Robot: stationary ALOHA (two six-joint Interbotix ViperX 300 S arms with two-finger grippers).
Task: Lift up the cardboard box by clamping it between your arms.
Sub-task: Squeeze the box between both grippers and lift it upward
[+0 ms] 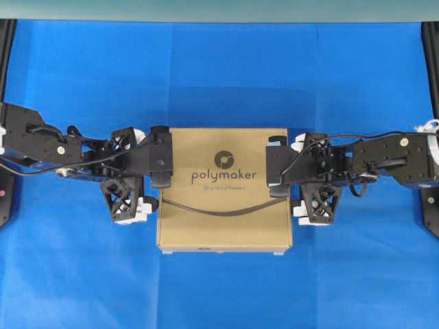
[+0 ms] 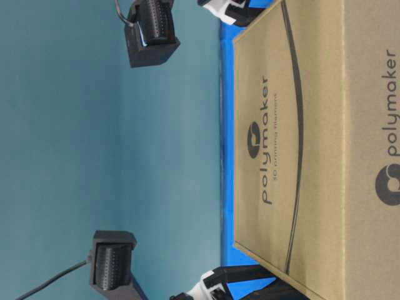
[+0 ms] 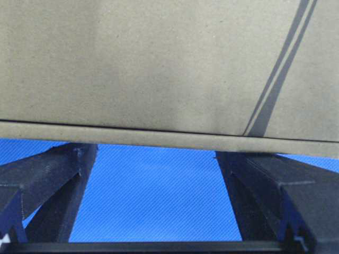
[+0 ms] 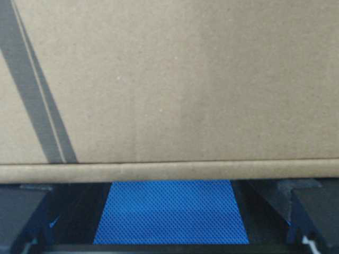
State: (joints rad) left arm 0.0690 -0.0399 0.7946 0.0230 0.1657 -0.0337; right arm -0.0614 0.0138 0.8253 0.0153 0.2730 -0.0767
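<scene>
The cardboard box (image 1: 223, 188), flat, tan and printed "polymaker", sits level at the middle of the blue mat, with an arm on each side. My left gripper (image 1: 147, 171) is open, its spread fingertips against the box's left side. The right gripper (image 1: 296, 175) mirrors it on the right side, also open. In the left wrist view the box (image 3: 148, 69) fills the top and the gripper (image 3: 156, 151) shows only blue mat between its fingers (image 3: 47, 180). The right wrist view matches: box (image 4: 175, 79), gripper (image 4: 169, 185). I cannot tell whether the box is off the mat.
The blue mat (image 1: 219, 75) covers the table all round the box. Black frame posts (image 1: 431, 62) stand at the far left and right edges. In the table-level view the box (image 2: 300, 144) looms close, with a teal wall (image 2: 94, 156) behind.
</scene>
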